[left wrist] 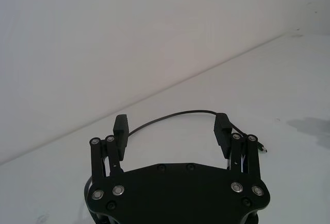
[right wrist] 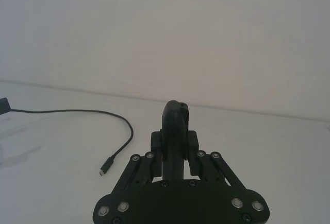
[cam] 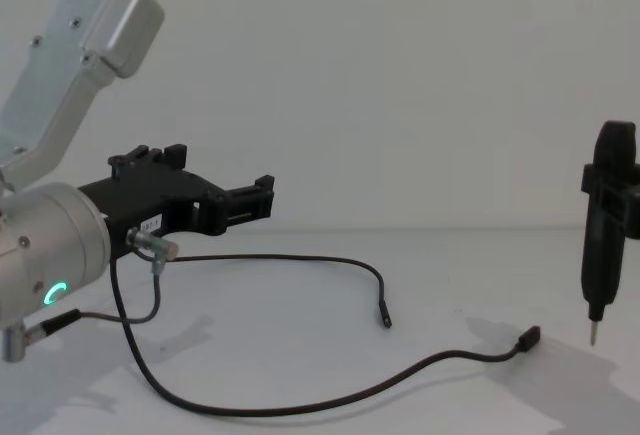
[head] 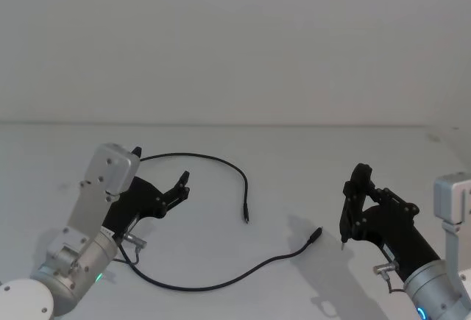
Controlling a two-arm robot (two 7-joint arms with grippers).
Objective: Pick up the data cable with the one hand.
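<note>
Here, the hand [left wrist: 171, 126] is held just above the table [head: 309, 165] at the left, its fingers spread wide with nothing gripped. The cable [head: 221, 285] is laid loose on the table, looped beneath the hand and run out toward the middle. The right gripper [head: 355, 202] is held well apart, at the right.

This looks like a robotics lab bench: a plain white tabletop [head: 309, 158] set against a blank white wall [head: 235, 40], and a silver robot arm [cam: 45, 245] with a green status ring carrying the black left end effector [head: 160, 165].
</note>
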